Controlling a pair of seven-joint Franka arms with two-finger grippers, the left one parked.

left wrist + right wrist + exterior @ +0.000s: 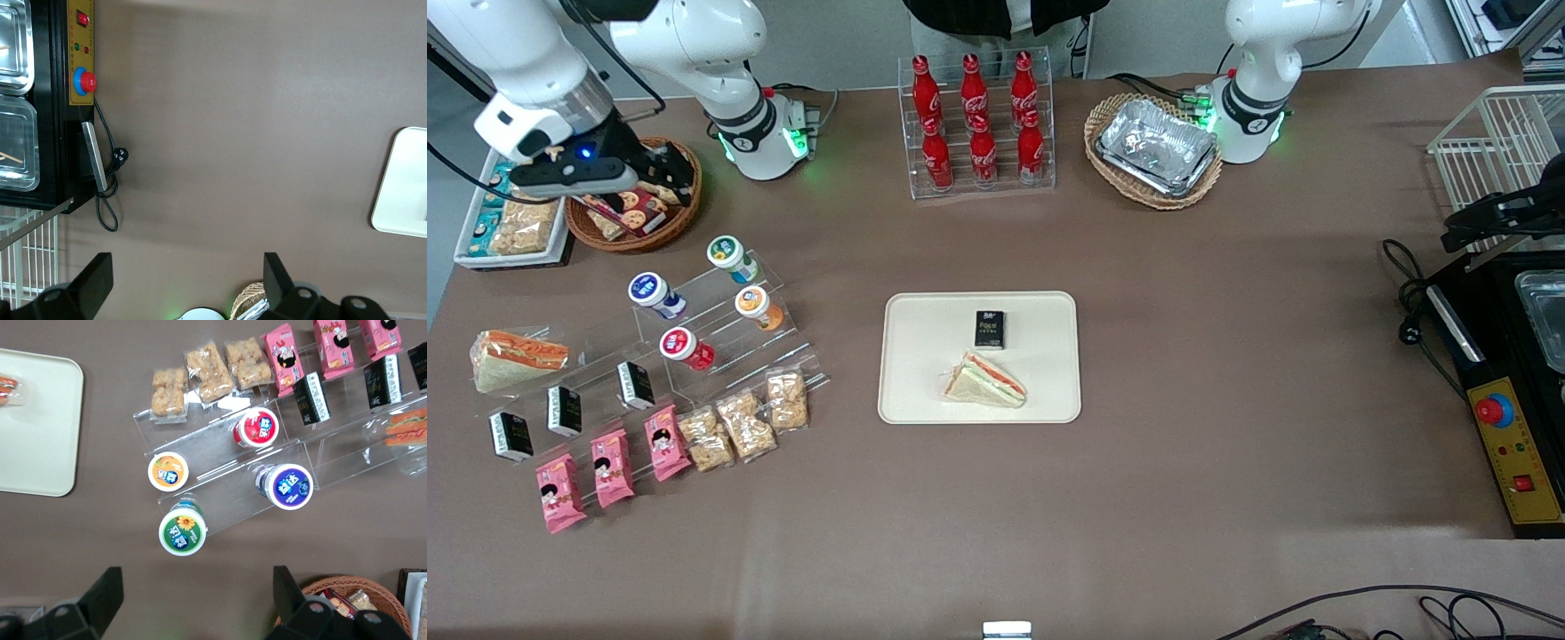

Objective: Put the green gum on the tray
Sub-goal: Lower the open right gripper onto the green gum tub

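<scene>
The green gum (pixel 727 253) is a small bottle with a green-rimmed white lid, lying on the highest step of a clear acrylic stand (pixel 720 329); in the right wrist view the green gum (pixel 182 531) shows its lid face-on. My gripper (pixel 671 178) hangs open above a wicker snack basket, farther from the front camera than the gum. In the right wrist view the gripper (pixel 198 597) has only bare table between its fingers. The cream tray (pixel 925 320) lies mid-table, holding a black box (pixel 990 329) and a wrapped sandwich (pixel 985 382). The tray (pixel 33 420) is apart from the stand.
Blue-lidded (pixel 649 289), orange-lidded (pixel 753 302) and red-lidded (pixel 679 344) bottles share the stand with black boxes, pink packets and snack bags. A wicker basket (pixel 636 218) lies under my gripper. A cola rack (pixel 978 124) and a foil tray in a basket (pixel 1156 151) stand farther back.
</scene>
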